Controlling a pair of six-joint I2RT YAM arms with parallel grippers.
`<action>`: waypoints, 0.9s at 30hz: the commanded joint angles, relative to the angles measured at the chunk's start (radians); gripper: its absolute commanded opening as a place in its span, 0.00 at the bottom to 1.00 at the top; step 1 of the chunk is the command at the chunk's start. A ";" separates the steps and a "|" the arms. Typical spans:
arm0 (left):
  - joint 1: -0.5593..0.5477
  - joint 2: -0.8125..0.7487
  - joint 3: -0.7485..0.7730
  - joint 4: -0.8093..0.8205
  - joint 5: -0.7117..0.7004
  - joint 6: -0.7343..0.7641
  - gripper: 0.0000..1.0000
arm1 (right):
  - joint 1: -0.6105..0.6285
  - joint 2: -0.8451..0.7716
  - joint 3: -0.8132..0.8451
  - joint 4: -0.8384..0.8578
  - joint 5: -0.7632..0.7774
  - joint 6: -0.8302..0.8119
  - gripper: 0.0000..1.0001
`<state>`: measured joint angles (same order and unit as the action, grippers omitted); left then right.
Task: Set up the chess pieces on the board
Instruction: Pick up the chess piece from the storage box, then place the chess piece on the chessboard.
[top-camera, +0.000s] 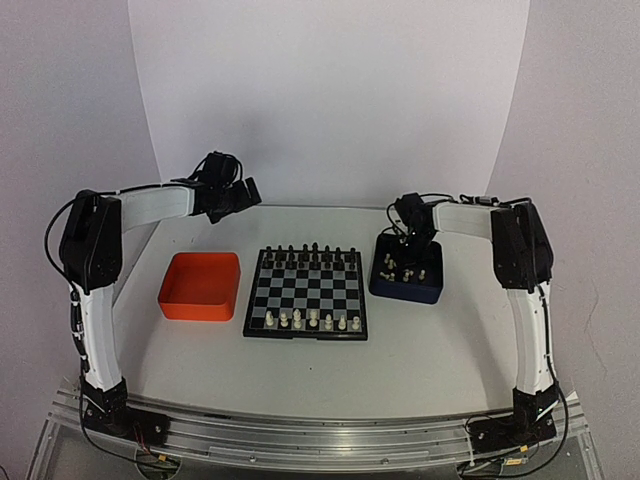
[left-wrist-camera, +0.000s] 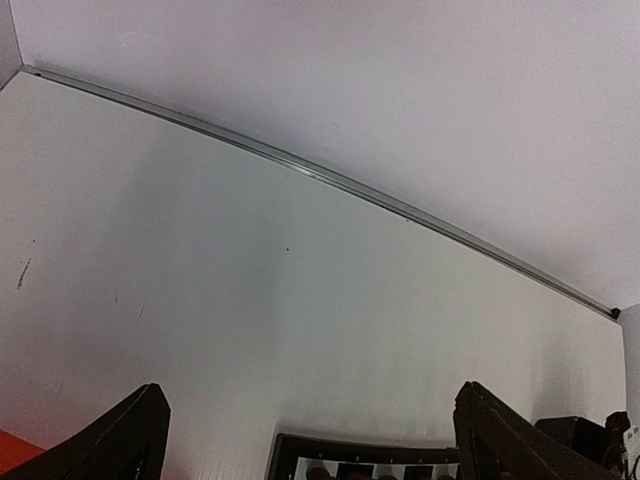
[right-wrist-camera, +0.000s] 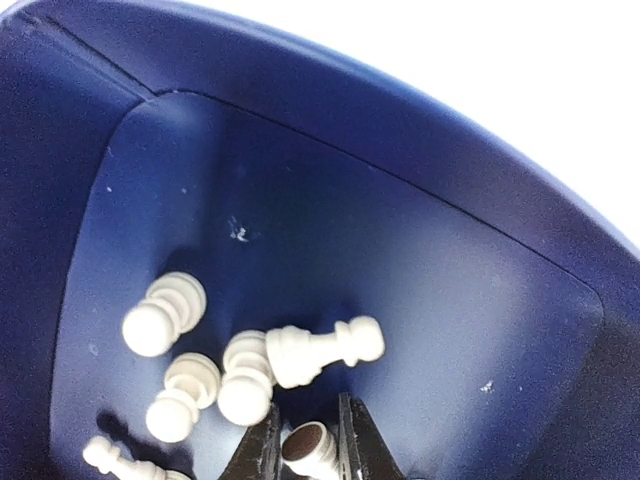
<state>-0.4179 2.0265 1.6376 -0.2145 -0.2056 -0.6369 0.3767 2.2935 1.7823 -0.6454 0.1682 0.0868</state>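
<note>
The board (top-camera: 305, 292) lies mid-table, with cream-white chess pieces (top-camera: 300, 320) along its near rows and black pieces (top-camera: 310, 254) along the far rows. More white chess pieces (right-wrist-camera: 325, 350) lie tipped over in the dark blue tray (right-wrist-camera: 420, 160). My right gripper (right-wrist-camera: 307, 447) is down inside that tray (top-camera: 425, 288), closing on one white piece (right-wrist-camera: 310, 445) whose brown felt base faces the camera. My left gripper (left-wrist-camera: 315, 440) hovers high behind the board's far left corner (left-wrist-camera: 350, 448), open and empty, also seen from above (top-camera: 232, 195).
An orange tray (top-camera: 200, 286) sits left of the board. A white backdrop wall meets the table along a metal strip (left-wrist-camera: 330, 180). Several loose pawns (right-wrist-camera: 163, 313) crowd just left of the right fingers (right-wrist-camera: 262, 450).
</note>
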 joint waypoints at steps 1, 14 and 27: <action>0.003 -0.093 -0.031 0.066 0.020 -0.013 1.00 | 0.005 -0.099 -0.021 0.020 0.021 -0.004 0.18; -0.001 -0.273 -0.227 0.284 0.111 0.058 1.00 | 0.005 -0.331 -0.094 0.134 -0.075 0.114 0.14; -0.244 -0.332 -0.452 0.795 0.321 0.300 1.00 | 0.010 -0.553 -0.421 0.958 -0.463 0.876 0.06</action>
<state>-0.5994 1.7123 1.2206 0.3507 -0.0433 -0.4211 0.3770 1.7609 1.4393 -0.0909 -0.1214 0.6044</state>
